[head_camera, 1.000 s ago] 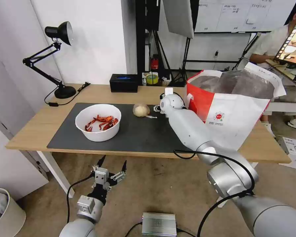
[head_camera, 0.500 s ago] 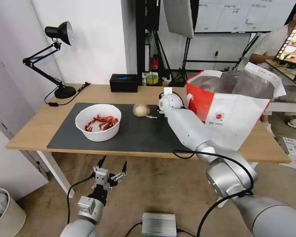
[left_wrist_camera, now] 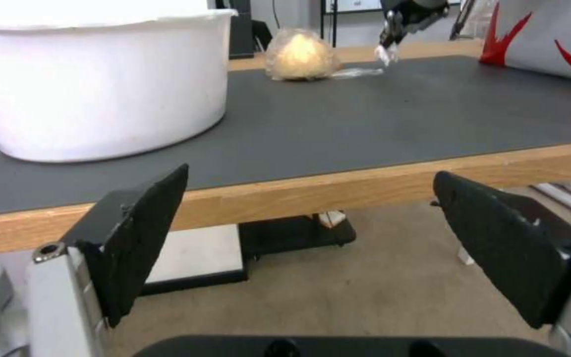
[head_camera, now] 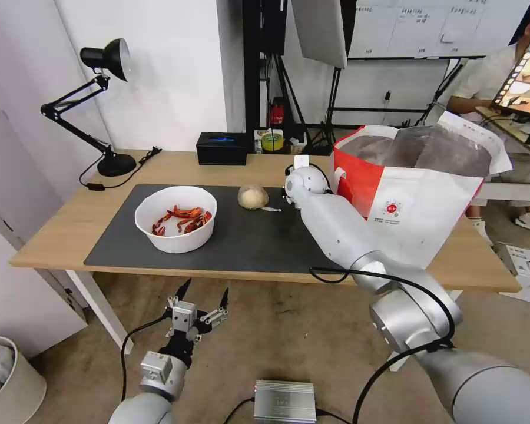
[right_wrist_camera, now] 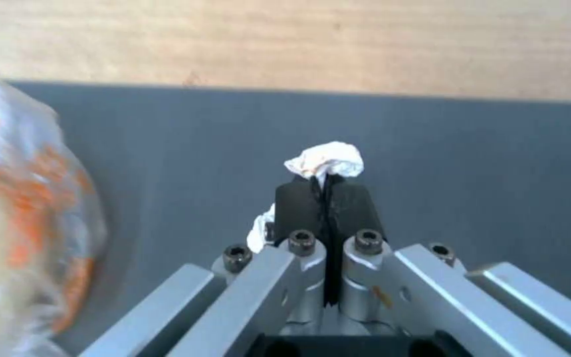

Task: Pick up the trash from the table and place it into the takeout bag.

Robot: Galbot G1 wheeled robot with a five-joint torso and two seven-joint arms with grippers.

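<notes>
2 claws: right claw (right_wrist_camera: 325, 191) pinches tissue wad (right_wrist_camera: 325, 159); left claw (left_wrist_camera: 312, 248) spread, idle.

Right claw (right_wrist_camera: 325, 191) clamped; left claw (left_wrist_camera: 318, 243) spread, low.

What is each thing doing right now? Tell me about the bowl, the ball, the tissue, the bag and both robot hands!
White bowl: upright, shells inside.
Wrapped ball: resting on the mat.
Tissue wad: pinched, lifted.
Takeout bag: standing open.
Right gripper: shut on tissue.
Left gripper: open, in front of table edge.

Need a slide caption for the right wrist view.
Right gripper shut on tissue wad above the grey mat.
</notes>
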